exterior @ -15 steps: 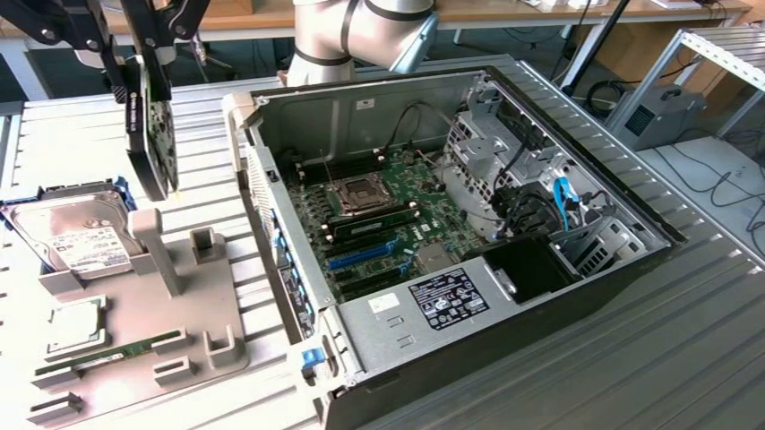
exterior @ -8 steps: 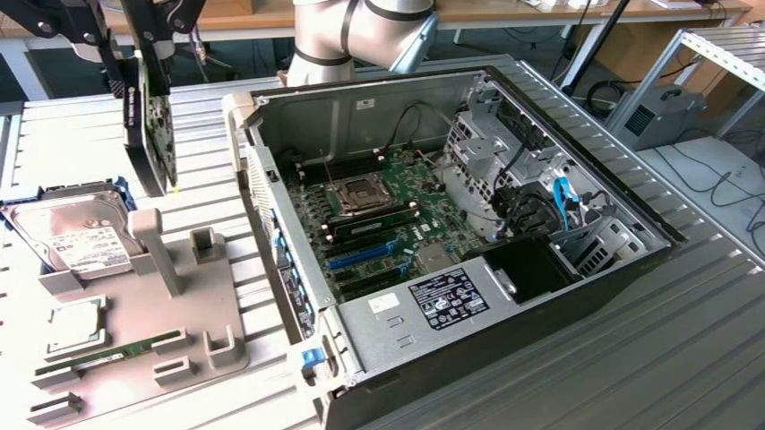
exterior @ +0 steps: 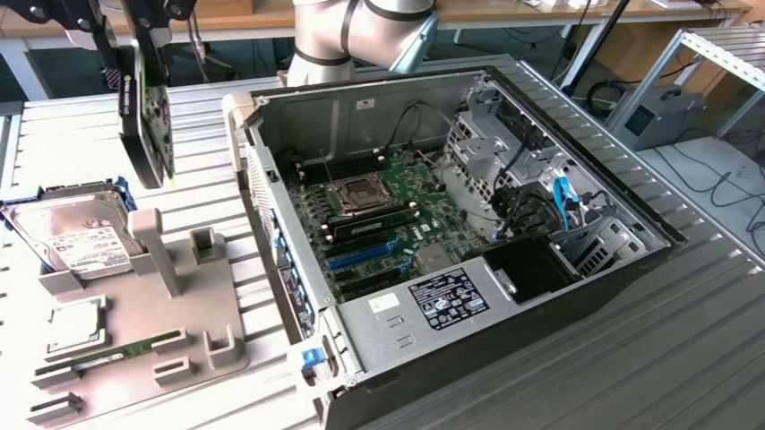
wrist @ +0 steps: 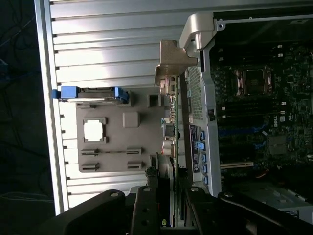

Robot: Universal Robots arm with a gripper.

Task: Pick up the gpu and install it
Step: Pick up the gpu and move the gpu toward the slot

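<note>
Over ribbed metal table (exterior: 669, 358), gpu (exterior: 150, 116) aloft

A ribbed metal table (exterior: 669, 358) spans the foreground — a wooden desk (exterior: 538, 11) behind it, a metal rack (exterior: 723, 54) and cable-strewn floor (exterior: 717, 175) at the exterior view's right.

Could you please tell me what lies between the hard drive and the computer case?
In the exterior view, an upright post and a low square socket of the grey holder stand between the hard drive and the computer case, then a strip of ribbed table.
</note>
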